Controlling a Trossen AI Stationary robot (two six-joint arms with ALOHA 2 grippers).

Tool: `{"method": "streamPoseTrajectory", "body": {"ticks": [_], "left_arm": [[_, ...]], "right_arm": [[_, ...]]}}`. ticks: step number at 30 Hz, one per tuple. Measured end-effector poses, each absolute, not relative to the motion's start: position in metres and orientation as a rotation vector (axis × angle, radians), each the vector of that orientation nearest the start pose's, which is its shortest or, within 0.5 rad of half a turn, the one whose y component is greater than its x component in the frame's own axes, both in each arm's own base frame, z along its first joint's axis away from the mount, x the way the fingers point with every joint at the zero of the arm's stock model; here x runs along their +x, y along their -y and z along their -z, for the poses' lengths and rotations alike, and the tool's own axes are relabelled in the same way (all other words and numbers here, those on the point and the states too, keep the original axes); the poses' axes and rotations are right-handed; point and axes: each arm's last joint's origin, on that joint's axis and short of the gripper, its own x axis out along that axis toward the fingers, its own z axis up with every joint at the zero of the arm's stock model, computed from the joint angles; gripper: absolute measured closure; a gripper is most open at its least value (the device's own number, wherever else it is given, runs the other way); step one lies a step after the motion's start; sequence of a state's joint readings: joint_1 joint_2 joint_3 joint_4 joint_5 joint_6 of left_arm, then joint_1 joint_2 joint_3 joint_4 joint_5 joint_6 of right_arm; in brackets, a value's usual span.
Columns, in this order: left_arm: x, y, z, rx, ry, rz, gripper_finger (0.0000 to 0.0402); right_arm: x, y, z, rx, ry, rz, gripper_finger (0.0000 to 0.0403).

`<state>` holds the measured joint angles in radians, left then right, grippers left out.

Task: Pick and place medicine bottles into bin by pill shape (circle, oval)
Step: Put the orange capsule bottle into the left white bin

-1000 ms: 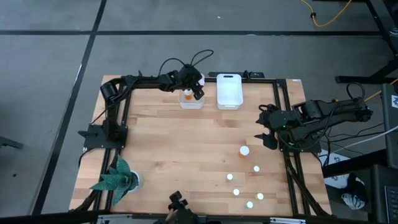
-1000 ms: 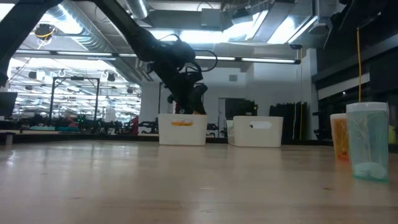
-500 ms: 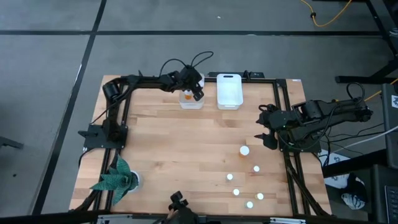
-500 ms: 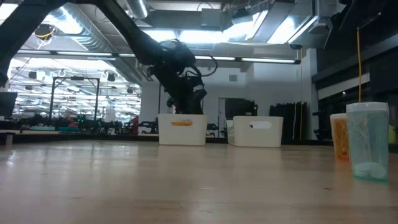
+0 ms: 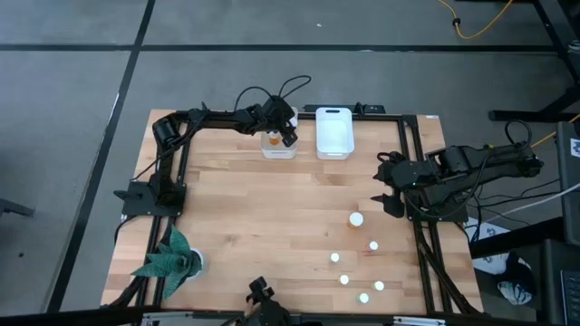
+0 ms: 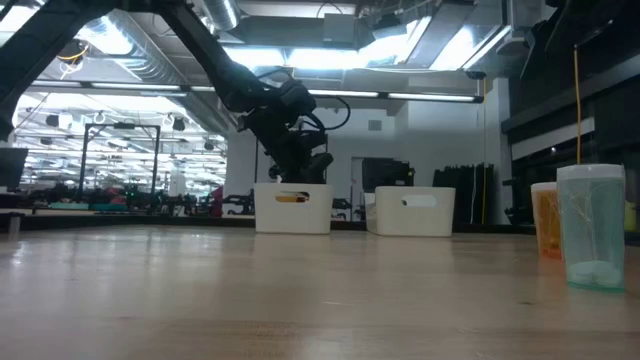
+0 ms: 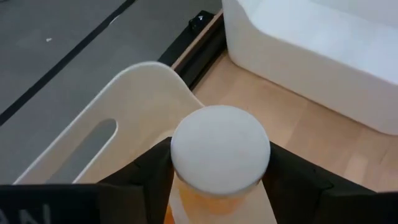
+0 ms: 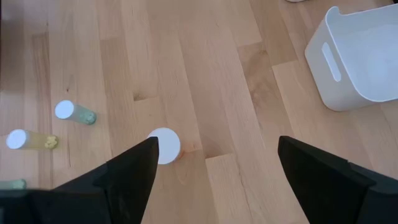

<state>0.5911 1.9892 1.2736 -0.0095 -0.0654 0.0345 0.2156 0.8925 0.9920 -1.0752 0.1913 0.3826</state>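
Left gripper (image 5: pixel 286 133) opening to release orange bottle (image 7: pixel 219 163) over left bin (image 5: pixel 277 148); bottle body mostly hidden under white cap. Bin contents unclear beyond orange patch. Right gripper (image 5: pixel 385 187) spread wide, empty, hovering at table's right edge. Second bin (image 5: pixel 333 132) just beside the first. Small bottles (image 5: pixel 357 219) standing on wooden table (image 5: pixel 263 217). Plant (image 5: pixel 169 258) at near left corner.

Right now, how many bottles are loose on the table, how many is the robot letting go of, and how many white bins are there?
Bottles loose on the table: 6
Bottle being let go by the left hand: 1
White bins: 2
Total: 9
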Motion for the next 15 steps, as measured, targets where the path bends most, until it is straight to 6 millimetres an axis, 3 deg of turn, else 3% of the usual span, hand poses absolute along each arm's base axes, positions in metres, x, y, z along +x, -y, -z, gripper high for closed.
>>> {"method": "streamPoseTrajectory", "body": {"ticks": [15], "left_arm": [[0.3496, -0.2368, -0.1750, -0.151, -0.700, -0.619, 0.0165]], "right_arm": [[0.1439, -0.0259, -0.3135, 0.157, -0.942, 0.160, 0.0073]]}}
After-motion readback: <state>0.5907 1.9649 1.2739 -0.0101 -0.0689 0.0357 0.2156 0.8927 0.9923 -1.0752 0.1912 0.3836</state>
